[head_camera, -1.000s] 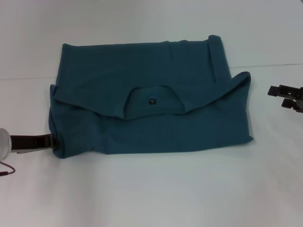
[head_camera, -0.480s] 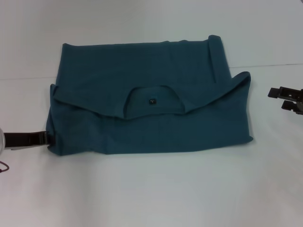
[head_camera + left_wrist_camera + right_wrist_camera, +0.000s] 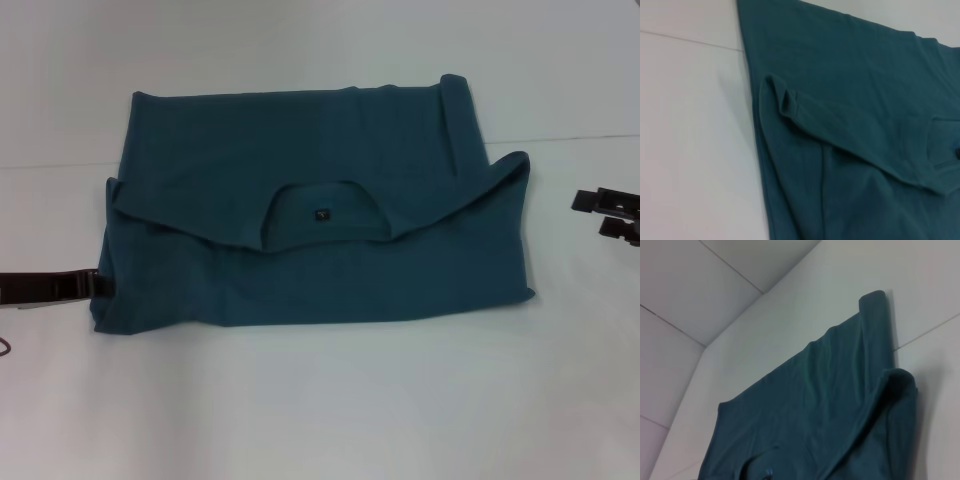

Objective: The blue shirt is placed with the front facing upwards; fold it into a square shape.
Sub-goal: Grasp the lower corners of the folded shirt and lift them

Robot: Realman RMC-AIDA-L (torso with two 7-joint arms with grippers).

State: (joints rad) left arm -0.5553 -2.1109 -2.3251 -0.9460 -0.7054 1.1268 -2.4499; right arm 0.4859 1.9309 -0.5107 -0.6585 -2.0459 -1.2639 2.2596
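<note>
**Head view: folded shirt between two low grippers**

Head view shows the blue shirt (image 3: 310, 215) lying folded on the white table (image 3: 320, 400), filling the middle of the surface. Its far part laps over the near part, so the round neck opening with its small dark label (image 3: 321, 214) faces up near the centre. One rolled edge stands up at about 2 o'clock, and a raised fold sits at 3 o'clock.

At 9 o'clock the left gripper (image 3: 98, 285) lies low over the table, its dark fingers touching the shirt's edge near the lower corner; they pinch the cloth. The left wrist view shows a small pucker of fabric (image 3: 788, 102) beside that edge.

At 3 o'clock the right gripper (image 3: 612, 213) hangs well apart from the shirt, its two fingers spread with nothing between them.
</note>
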